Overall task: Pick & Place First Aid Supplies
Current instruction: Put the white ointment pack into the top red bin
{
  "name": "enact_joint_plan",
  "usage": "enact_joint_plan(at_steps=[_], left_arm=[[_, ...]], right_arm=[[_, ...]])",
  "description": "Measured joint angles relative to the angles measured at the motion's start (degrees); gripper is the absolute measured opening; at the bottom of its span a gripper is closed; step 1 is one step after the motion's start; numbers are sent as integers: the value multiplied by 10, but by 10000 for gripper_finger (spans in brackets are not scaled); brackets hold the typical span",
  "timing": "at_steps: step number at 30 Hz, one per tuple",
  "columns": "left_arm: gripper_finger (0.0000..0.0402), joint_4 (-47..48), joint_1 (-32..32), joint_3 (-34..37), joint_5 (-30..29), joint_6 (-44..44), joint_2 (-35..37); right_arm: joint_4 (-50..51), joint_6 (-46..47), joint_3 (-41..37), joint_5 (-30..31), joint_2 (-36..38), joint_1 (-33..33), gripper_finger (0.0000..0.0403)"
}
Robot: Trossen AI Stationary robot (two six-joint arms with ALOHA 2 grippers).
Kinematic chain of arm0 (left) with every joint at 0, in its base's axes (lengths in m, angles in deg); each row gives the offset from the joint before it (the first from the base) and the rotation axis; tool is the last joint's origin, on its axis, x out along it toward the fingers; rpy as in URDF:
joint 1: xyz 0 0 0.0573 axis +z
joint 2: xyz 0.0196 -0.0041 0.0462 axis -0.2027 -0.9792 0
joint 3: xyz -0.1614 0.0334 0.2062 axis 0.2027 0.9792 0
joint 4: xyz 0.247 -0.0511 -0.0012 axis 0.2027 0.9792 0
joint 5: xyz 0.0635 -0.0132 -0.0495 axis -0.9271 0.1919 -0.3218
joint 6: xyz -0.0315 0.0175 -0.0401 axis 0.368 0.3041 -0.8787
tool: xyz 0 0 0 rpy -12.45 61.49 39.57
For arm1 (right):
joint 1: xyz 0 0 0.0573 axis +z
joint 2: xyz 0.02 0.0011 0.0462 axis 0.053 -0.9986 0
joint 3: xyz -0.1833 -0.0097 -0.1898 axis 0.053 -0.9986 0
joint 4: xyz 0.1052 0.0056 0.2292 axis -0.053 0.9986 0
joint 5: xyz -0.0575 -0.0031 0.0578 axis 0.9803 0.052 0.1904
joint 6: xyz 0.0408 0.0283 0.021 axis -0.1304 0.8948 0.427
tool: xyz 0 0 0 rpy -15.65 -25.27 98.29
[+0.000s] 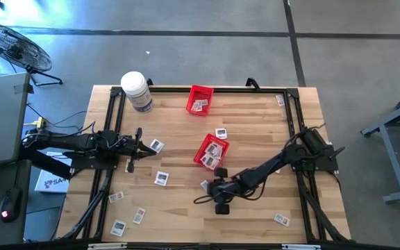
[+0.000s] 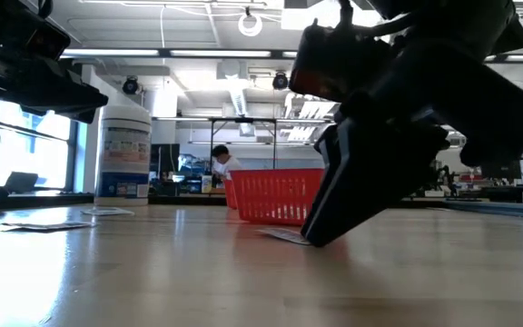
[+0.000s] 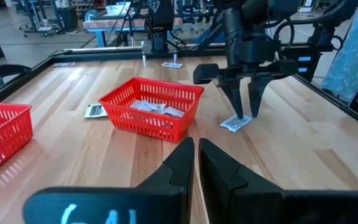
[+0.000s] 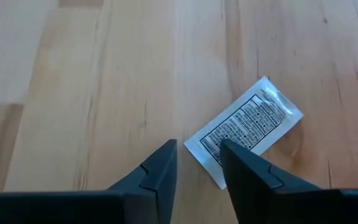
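Red mesh is our landmark: the centre basket [image 1: 211, 151] sits mid-table and already holds several packets, and a second basket [image 1: 199, 98] on its far side, toward the white jar [image 1: 137, 91], holds a few more. We judge the task partly done. Many packets remain loose on the wooden table [image 1: 255, 125]: one [image 1: 221, 132] just beyond the centre basket, two [image 1: 157, 146] on the left arm's side of it, a cluster [image 1: 119, 226] farther off at the near left corner, one [image 1: 281, 219] near the right front edge and one [image 1: 279, 100] at the far right corner. The right gripper [image 3: 244, 117] is lowered just in front of the centre basket, fingers pointing down with a gap between them, one tip resting on the edge of the target packet [image 4: 244, 129], which lies flat on the wood; we find nothing gripped yet. The left gripper [image 3: 196, 155] waits well to the left of the centre basket, held level above the table, its fingers closed and empty.
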Motion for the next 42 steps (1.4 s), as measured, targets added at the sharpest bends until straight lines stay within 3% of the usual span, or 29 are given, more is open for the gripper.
enact_joint_plan(at_steps=[13,22,32,36,42], left_arm=[[21,0,0,0,0,0,0],[21,0,0,0,0,0,0],[21,0,0,0,0,0,0],[21,0,0,0,0,0,0],[21,0,0,0,0,0,0]], right_arm=[[22,9,0,-1,-1,-14,4],[-46,-2,-6,-10,11,-14,3],[-96,-18,-6,-68,101,-40,1],[-140,-66,-5,-95,147,-76,1],[-150,-97,-2,-63,193,-183,1]])
